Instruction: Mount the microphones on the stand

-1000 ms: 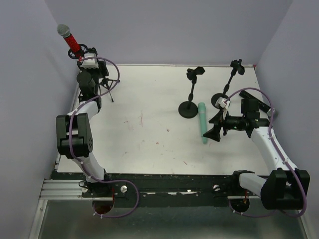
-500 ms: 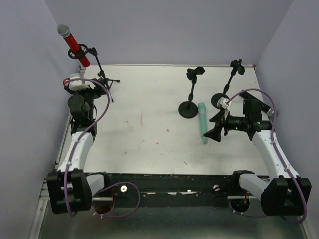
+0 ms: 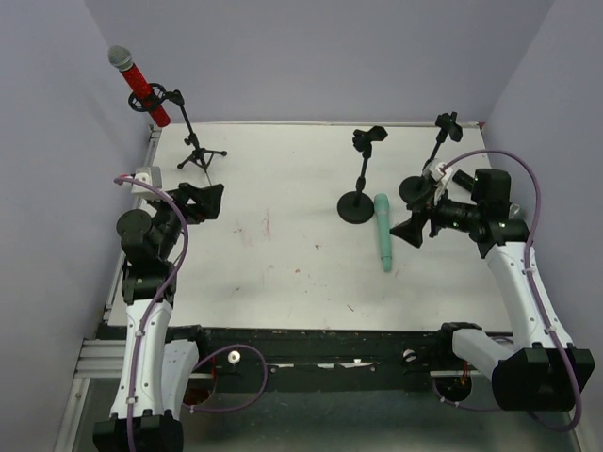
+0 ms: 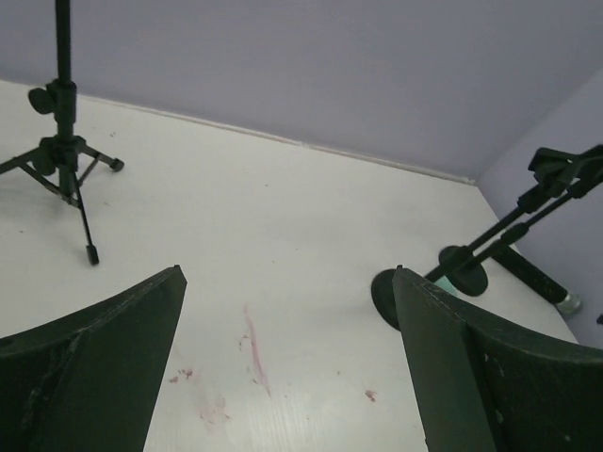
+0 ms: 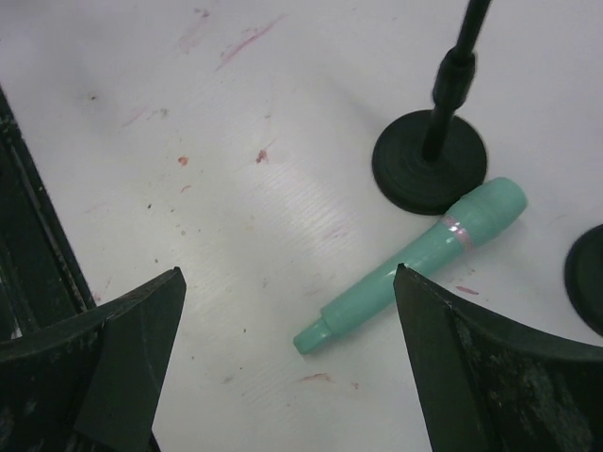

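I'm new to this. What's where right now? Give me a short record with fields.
Red mic: clipped in tripod stand, far left corner
Mint mic: flat on table beside middle stand
Other stands: middle stand and right stand, both empty
Left end effector: open, empty
Right end effector: open, empty, near Mint mic

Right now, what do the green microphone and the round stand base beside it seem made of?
The mint-green microphone looks like smooth plastic: one even colour, soft sheen. The round stand base looks like dark cast metal or plastic, with a smooth, plain surface; I can't tell which.
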